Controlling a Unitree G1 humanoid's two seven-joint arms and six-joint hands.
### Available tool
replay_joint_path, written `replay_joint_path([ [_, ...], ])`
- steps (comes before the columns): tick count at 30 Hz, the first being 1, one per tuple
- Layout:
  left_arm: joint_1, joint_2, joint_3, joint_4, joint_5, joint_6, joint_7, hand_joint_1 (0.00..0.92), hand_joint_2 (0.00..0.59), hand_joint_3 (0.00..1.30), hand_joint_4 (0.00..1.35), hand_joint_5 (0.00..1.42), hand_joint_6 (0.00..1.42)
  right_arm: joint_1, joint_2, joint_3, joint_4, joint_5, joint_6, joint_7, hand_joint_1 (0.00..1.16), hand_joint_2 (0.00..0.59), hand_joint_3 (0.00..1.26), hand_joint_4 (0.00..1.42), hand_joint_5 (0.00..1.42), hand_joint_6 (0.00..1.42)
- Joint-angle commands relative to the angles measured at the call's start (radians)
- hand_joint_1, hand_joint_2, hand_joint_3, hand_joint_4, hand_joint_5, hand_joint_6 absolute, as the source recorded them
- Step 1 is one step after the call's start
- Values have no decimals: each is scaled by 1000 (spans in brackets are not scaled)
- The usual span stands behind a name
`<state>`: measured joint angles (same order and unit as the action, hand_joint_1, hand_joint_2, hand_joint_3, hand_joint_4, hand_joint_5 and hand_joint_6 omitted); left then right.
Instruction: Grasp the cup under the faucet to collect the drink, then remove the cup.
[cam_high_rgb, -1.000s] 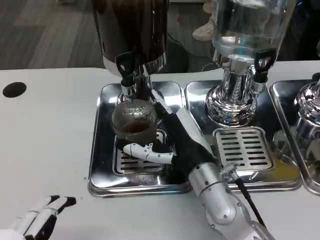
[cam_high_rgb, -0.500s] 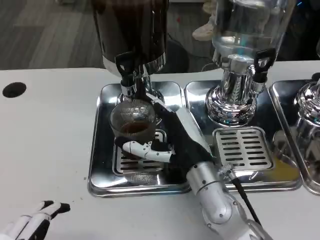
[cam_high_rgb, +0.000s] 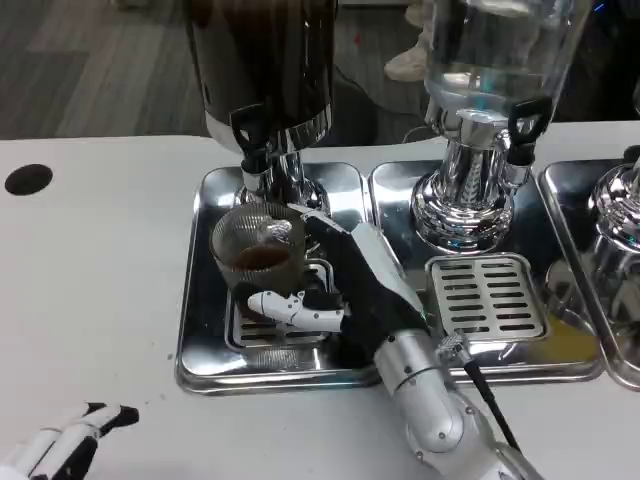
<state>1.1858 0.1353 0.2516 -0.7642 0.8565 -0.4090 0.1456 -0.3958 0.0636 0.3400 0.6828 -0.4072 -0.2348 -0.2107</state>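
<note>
On the left drip tray, seen from the head view, the glass cup sits gripped by the right hand, with dark drink already pooled in its bottom. The cup stands a little left of and below the black-handled faucet of the dark dispenser, over the slotted grate, so any drips would fall into the tray rather than onto the white table. The right hand wraps the cup from its right side: a white thumb lies across the front below the glass while the other fingers curl round the back, a hold that looks firm enough to keep the cup upright with liquid in it. Because drink is in the cup and it no longer sits squarely beneath the spout, the step in hand is probably the removal; the lift should be level and slow to avoid spilling.

Near the bottom left corner, the left hand rests low by the table edge, holding nothing, its fingers stretched out and lying close together; it seems to be waiting. To the right stand a clear dispenser on its own tray, well apart from the cup.
</note>
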Motion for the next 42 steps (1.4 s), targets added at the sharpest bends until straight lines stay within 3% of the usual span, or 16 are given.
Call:
replay_joint_path([
  [1,0,-4,-1,8,-14,-3,-21,0,66,311,222,312,517,3,-1,3,9,-6,-8,-8,688,118,186,101,100,0],
  [6,-2,-6,1,11,-16,-1,-27,0,66,313,225,313,517,-3,-2,0,17,2,-12,3,680,126,151,79,86,0],
  [11,-5,-9,3,9,-23,3,-34,0,66,313,230,314,517,-1,-2,-9,18,10,-21,-6,677,127,224,146,119,0],
  [42,-23,-33,-4,22,-10,10,-63,0,68,323,258,334,517,12,-6,-40,43,27,-80,-33,654,130,332,270,220,8],
])
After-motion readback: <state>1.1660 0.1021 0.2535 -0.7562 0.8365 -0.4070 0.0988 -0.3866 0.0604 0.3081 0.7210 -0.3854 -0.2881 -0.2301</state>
